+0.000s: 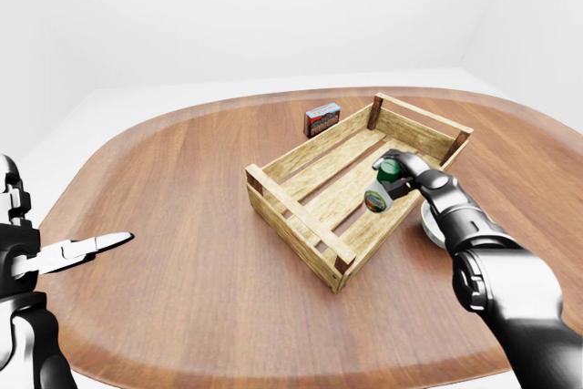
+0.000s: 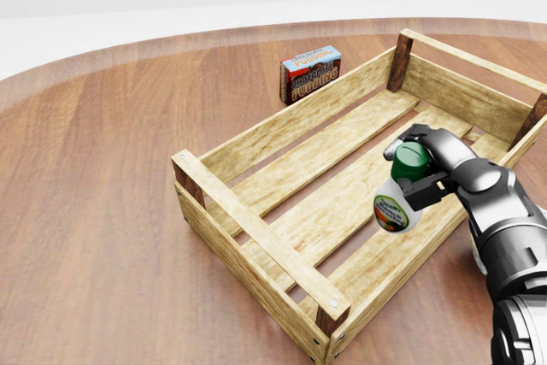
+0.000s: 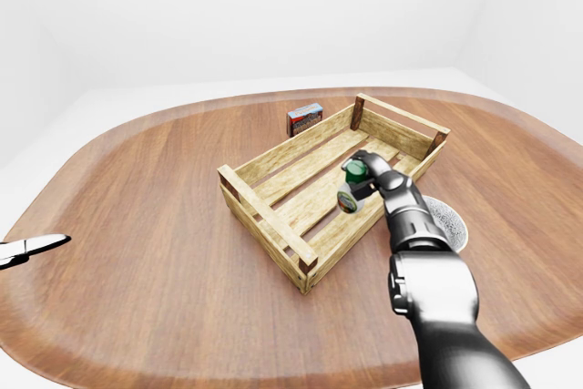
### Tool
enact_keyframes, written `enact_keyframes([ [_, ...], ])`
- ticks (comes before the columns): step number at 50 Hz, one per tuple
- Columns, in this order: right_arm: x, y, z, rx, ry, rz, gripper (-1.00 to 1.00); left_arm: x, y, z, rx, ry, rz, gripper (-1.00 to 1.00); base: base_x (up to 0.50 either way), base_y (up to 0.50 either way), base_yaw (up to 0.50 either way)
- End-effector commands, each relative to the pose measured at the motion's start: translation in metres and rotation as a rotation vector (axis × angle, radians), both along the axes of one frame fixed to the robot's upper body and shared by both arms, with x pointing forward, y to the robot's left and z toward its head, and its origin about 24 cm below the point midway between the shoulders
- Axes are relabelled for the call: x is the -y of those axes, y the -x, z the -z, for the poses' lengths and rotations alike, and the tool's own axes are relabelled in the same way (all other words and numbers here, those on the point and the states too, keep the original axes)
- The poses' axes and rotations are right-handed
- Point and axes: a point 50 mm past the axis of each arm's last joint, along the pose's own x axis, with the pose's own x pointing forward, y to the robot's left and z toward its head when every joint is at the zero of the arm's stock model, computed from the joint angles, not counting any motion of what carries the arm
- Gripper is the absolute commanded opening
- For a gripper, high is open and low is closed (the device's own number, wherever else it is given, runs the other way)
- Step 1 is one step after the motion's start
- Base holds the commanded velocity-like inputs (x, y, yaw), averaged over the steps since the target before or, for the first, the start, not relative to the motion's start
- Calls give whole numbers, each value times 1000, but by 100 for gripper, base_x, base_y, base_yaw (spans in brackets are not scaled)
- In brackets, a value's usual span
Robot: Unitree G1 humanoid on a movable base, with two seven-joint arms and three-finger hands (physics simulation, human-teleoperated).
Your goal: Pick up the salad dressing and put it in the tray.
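**Dressing held over the tray, ready to set down**

The right hand (image 2: 425,179) is clamped on the salad dressing (image 2: 398,191), fingers wrapped round the neck just under the green cap, with the bottle tilted so its labelled base points down and toward the head view's left. The bottle hangs inside the outline of the wooden tray (image 2: 256,241), above the slats by the long wall nearest the worktop's right edge, and appears clear of the floor of the tray, though how much air is under it I cannot tell.

To finish the step well, I judge the hand should come down until the base meets a slat rather than a gap between slats, since the bottle could wedge or tip in a gap. Straightening the bottle before letting go would help it stand; released at this tilt it would likely fall on its side and roll against the wall. The fingers should part only once the bottle bears its own weight.

The right arm reaches in from the lower right, forearm crossing over the tray's near wall, wrist bent inward. The left hand (image 1: 82,250) waits near the worktop's left edge, well apart from the tray, fingers spread and holding nothing. A pudding box (image 2: 311,73) stands outside the tray, beyond its far long wall.
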Motion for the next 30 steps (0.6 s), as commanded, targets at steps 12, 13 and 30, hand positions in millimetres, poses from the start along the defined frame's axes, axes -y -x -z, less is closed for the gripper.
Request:
enact_keyframes([
  [12,2,-5,-14,83,-87,39,-100,1,1,-1,6,-3,0,100,0,0,0],
  [13,1,-5,-13,80,-87,36,-100,1,1,-1,6,-3,-1,100,0,0,0],
  [30,3,3,6,44,-100,47,-100,1,1,-1,6,-5,0,100,0,0,0],
])
